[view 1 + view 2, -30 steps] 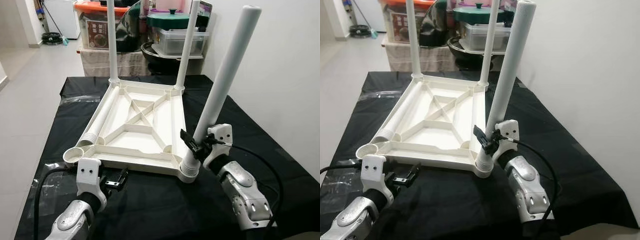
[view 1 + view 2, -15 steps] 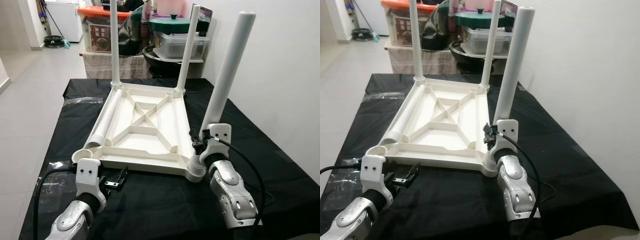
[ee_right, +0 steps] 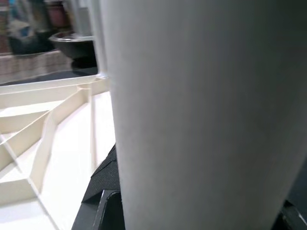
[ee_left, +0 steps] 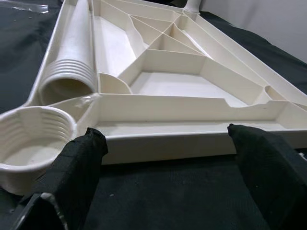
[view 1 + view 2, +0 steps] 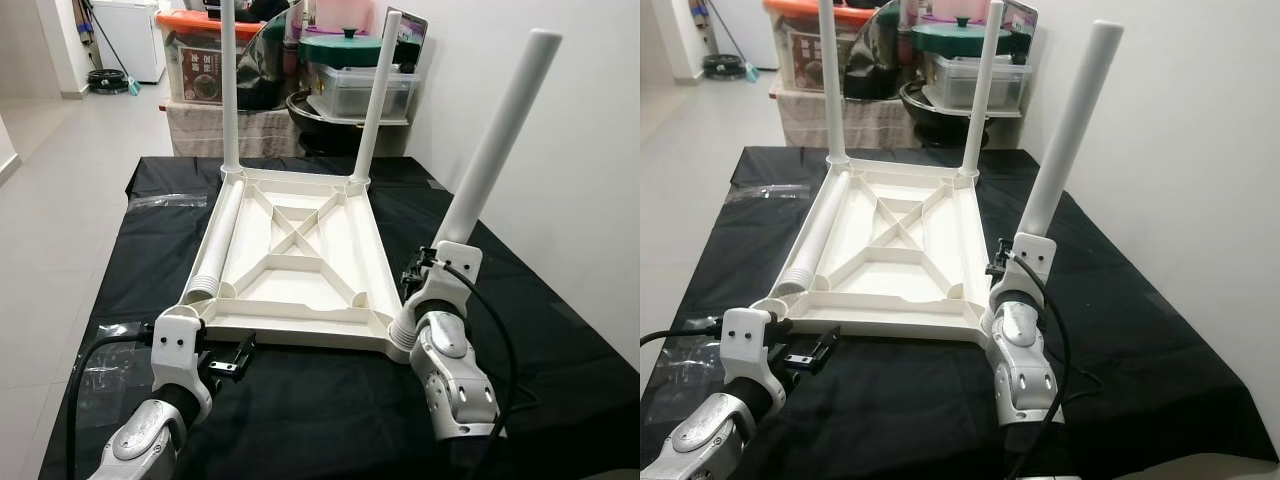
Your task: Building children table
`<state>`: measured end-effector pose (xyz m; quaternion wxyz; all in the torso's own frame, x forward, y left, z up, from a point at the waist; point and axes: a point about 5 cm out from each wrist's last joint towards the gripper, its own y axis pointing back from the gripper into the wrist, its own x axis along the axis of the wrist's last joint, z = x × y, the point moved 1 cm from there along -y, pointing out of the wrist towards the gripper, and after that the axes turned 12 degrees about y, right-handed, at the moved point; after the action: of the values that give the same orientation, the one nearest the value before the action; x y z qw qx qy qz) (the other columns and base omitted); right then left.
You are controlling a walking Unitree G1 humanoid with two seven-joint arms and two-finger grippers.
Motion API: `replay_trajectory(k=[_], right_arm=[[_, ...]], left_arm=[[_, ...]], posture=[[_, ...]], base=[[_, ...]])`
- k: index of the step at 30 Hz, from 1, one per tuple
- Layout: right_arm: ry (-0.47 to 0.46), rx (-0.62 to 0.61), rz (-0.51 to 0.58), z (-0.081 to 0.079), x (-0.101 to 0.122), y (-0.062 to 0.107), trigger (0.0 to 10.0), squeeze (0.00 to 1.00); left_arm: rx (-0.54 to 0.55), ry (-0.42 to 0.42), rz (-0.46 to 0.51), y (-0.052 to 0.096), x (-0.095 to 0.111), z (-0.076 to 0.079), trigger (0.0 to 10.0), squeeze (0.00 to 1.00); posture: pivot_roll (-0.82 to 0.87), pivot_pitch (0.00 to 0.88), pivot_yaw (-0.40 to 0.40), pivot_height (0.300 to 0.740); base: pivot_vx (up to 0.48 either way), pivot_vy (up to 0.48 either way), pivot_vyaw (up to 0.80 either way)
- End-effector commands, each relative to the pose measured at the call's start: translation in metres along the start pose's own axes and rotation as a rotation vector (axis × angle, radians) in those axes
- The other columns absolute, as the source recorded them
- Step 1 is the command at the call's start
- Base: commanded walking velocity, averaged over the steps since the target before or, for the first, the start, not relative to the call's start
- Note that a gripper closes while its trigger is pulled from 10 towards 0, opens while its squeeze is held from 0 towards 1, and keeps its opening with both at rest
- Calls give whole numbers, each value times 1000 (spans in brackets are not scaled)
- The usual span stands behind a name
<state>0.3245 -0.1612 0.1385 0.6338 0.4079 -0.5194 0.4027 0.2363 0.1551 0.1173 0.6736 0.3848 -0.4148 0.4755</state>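
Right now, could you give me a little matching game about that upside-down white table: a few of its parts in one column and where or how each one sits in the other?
Things:
1. loose table leg
2. tilted table leg
3. empty corner socket
4. far left table leg

States:
A. standing upright at the far corner
B. gripped near its base by the right gripper
C. lying flat inside the tabletop
D. open, just ahead of the left gripper

Pairs: 1-C, 2-B, 3-D, 4-A

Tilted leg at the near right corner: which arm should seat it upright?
Probably the right. The right gripper is already clamped on the tilted leg just above its corner socket. The left gripper is open, at the tabletop's opposite near corner.
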Motion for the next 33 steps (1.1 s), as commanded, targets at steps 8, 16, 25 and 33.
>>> replay_trajectory(k=[8, 16, 25, 33], right_arm=[[31, -143, -170, 21, -40, 3, 0, 0], [8, -167, -151, 22, -38, 3, 0, 0], [14, -114, -105, 15, -30, 1, 0, 0], [17, -95, -94, 13, -28, 1, 10000, 0]], left_arm=[[2, -9, -12, -1, -3, -1, 10000, 0], [2, -13, -11, -2, -2, -2, 10000, 0], [3, -14, -12, -2, -3, -2, 10000, 0], [-4, -16, -18, -3, -4, -1, 10000, 0]], posture=[[128, 0, -94, 740], [127, 0, -95, 740], [128, 0, -96, 740], [119, 0, -87, 740]], base=[[0, 0, 0], [0, 0, 0], [0, 0, 0], [0, 0, 0]])
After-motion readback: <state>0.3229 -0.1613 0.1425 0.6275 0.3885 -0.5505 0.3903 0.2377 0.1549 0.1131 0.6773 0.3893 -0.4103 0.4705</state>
